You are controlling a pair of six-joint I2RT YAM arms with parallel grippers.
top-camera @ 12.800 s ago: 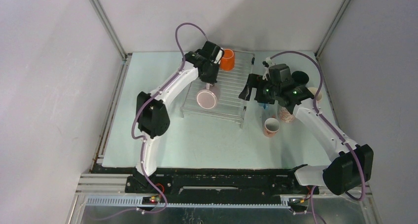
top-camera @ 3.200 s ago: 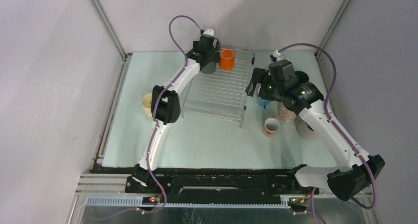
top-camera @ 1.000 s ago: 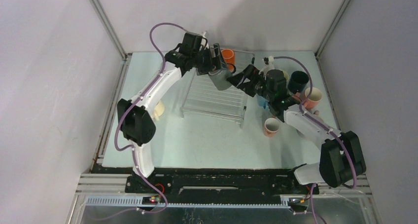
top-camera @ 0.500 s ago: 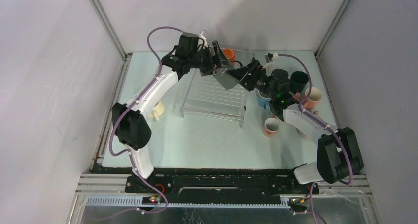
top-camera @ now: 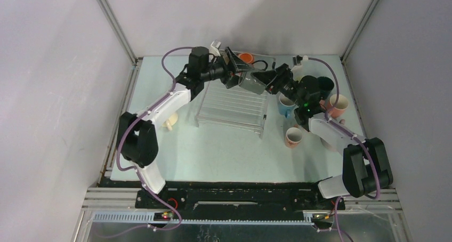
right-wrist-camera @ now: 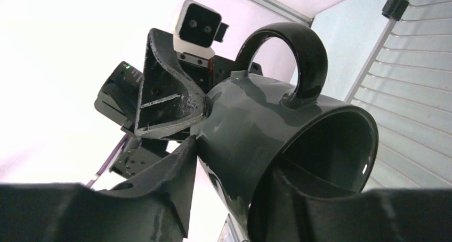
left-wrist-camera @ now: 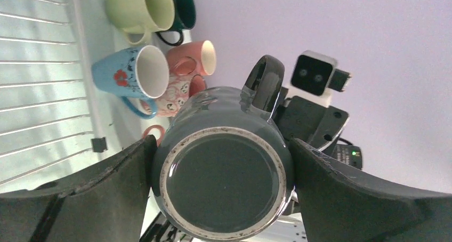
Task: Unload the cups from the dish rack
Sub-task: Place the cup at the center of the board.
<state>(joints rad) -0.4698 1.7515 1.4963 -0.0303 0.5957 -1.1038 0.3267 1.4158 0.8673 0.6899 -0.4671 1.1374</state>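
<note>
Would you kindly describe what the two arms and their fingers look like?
The left arm and right arm have white links with bulky black joints, each trailed by a purple cable. The fingers are broad, dark wedge-shaped plates. A green light glows near the right wrist.

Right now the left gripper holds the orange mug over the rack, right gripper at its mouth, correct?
No. The mug in the left gripper is dark grey, not orange; the left wrist view shows it. It is over the dish rack, right gripper at its mouth.
</note>
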